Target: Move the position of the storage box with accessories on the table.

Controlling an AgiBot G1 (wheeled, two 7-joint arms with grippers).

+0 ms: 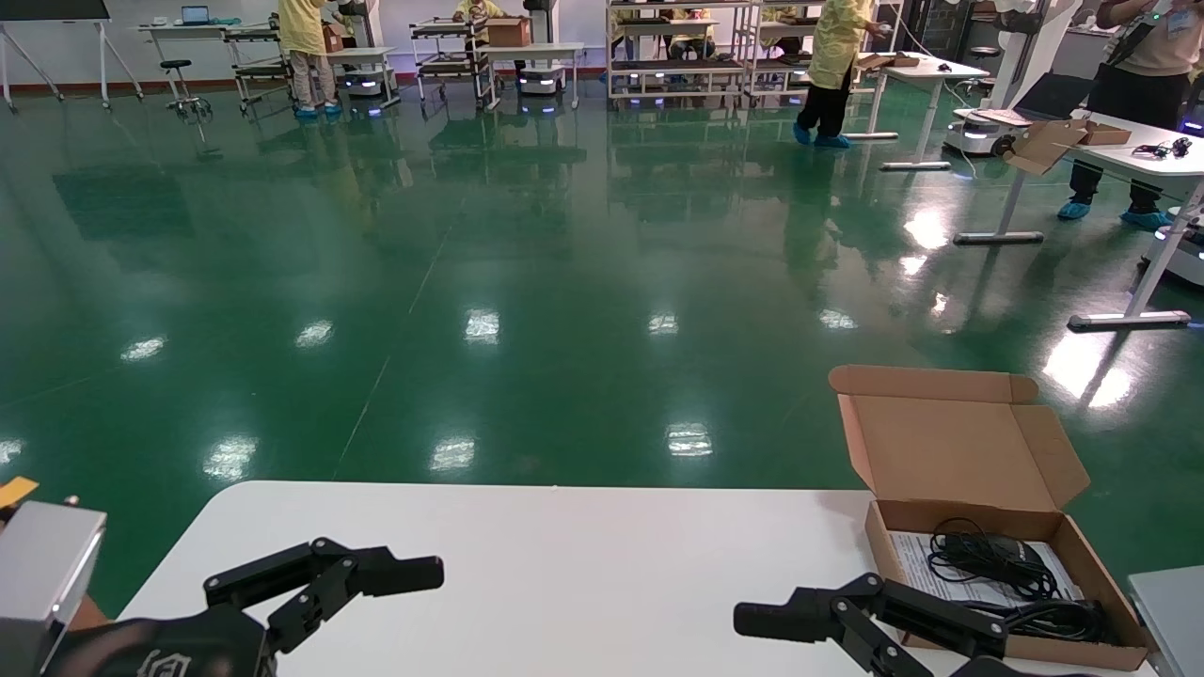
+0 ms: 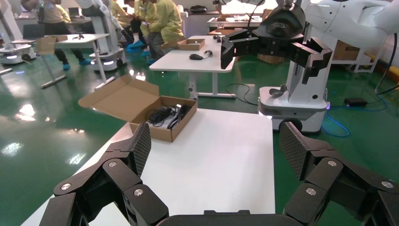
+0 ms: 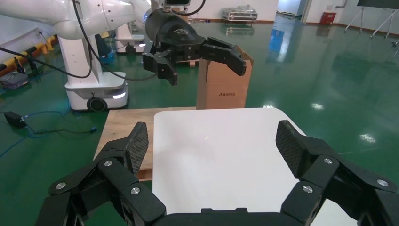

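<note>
The storage box (image 1: 887, 550) sits at the right end of the white table (image 1: 564, 564), with its flap lid (image 1: 945, 447) standing open. Inside lie the accessories (image 1: 997, 562): a black power adapter and coiled black cables on a white printed sheet. My right gripper (image 1: 809, 611) hovers open just left of the box's near corner and touches nothing. My left gripper (image 1: 376, 578) hangs open over the table's left end, far from the box. In the left wrist view the box (image 2: 162, 131) lies well beyond the open left gripper (image 2: 214, 150). The right wrist view shows the open right gripper (image 3: 211, 146) over bare tabletop; the box is out of that view.
A grey unit (image 1: 47, 564) stands off the table's left corner and a grey edge (image 1: 1171, 602) sits right of the box. A tall cardboard carton (image 3: 223, 84) and a wooden surface (image 3: 127, 127) adjoin the table's left end. Green floor lies beyond the far edge.
</note>
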